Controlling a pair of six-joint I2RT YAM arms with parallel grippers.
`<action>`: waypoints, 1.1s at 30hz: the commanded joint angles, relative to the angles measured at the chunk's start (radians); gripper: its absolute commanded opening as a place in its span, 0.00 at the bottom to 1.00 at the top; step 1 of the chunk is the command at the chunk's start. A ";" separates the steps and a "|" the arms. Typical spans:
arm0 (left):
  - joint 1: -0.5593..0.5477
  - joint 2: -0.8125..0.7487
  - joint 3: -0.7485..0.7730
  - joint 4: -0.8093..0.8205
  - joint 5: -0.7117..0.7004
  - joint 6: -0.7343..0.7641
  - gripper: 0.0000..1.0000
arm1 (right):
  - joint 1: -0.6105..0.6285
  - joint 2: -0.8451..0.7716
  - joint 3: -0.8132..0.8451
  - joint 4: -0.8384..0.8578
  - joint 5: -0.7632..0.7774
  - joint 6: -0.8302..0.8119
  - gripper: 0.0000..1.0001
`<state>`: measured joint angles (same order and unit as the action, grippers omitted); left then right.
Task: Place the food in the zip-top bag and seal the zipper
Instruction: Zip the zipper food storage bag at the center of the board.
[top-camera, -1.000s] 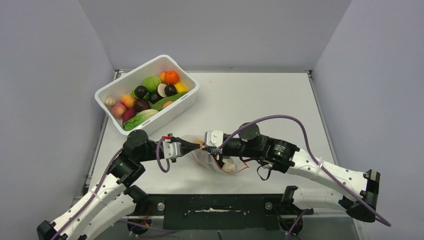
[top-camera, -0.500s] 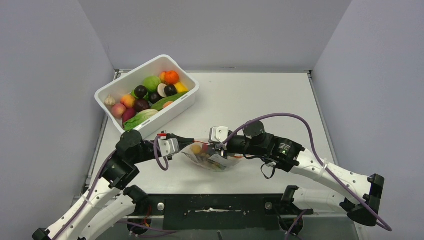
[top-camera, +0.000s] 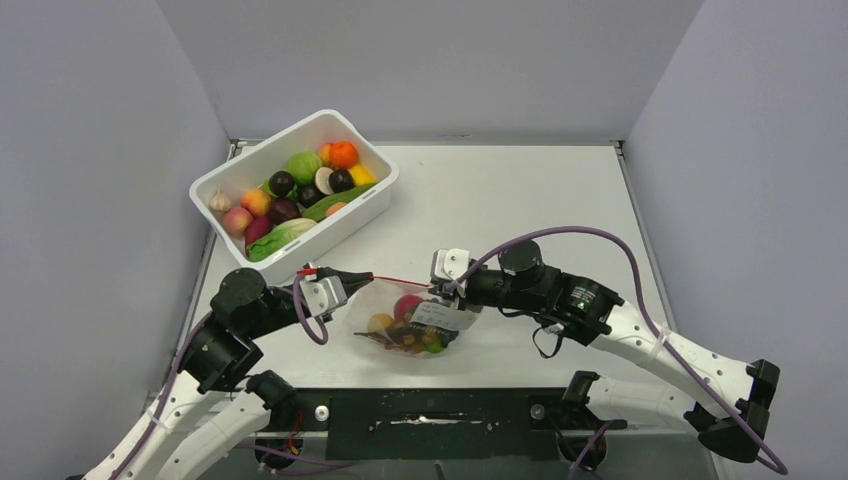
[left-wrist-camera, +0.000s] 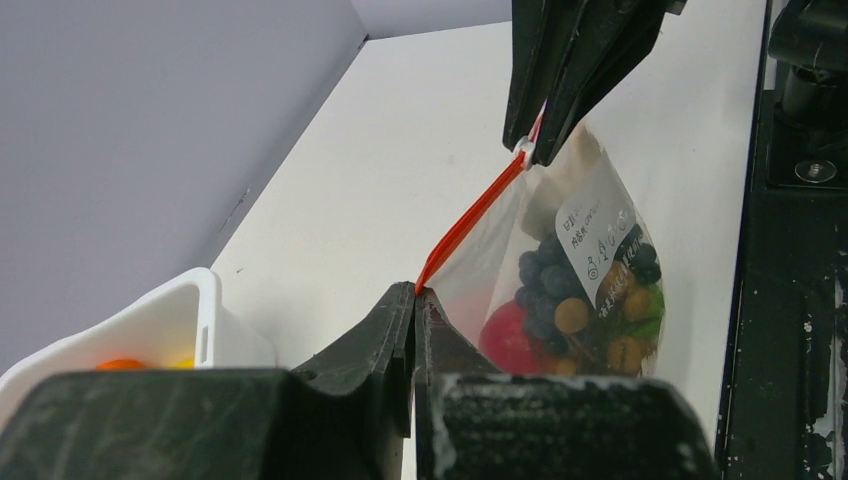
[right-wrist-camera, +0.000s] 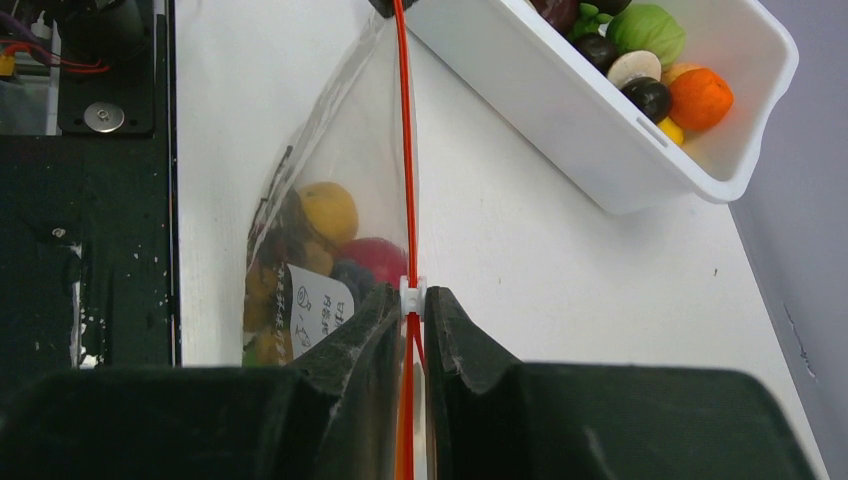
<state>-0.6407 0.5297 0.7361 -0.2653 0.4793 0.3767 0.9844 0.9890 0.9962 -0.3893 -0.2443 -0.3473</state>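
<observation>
Now, bag (top-camera: 405, 325): hangs by its zipper (right-wrist-camera: 403, 150) over the front of the surface (top-camera: 520, 200).
Food (top-camera: 408, 305): red, yellow and dark pieces inside the bag.
Left claw (left-wrist-camera: 414, 295): clamped tight on the zipper's left end.
Right claw (right-wrist-camera: 408, 300): pinched on the white slider (right-wrist-camera: 411, 293) partway along the zipper.
Zipper: taut red line between both claws.
Bin (top-camera: 330, 232): far left, full of produce (top-camera: 343, 154), well apart from the bag.

A white table (top-camera: 520, 190) is enclosed by plain grey walls (top-camera: 430, 60) at 9, 12 and 3 o'clock; a black mounting rail (top-camera: 430, 415) is seen at 6 o'clock.
</observation>
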 joint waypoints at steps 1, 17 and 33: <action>0.007 -0.032 0.076 0.008 -0.082 0.006 0.00 | -0.024 -0.051 -0.012 -0.064 0.051 0.014 0.00; 0.005 -0.073 0.091 -0.014 -0.217 -0.022 0.00 | -0.039 -0.131 -0.042 -0.202 0.135 0.090 0.00; 0.004 -0.079 0.084 -0.059 -0.378 -0.018 0.00 | -0.050 -0.253 -0.057 -0.275 0.239 0.282 0.00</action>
<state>-0.6407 0.4679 0.7547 -0.3717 0.2001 0.3504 0.9482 0.7841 0.9230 -0.6228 -0.0795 -0.1326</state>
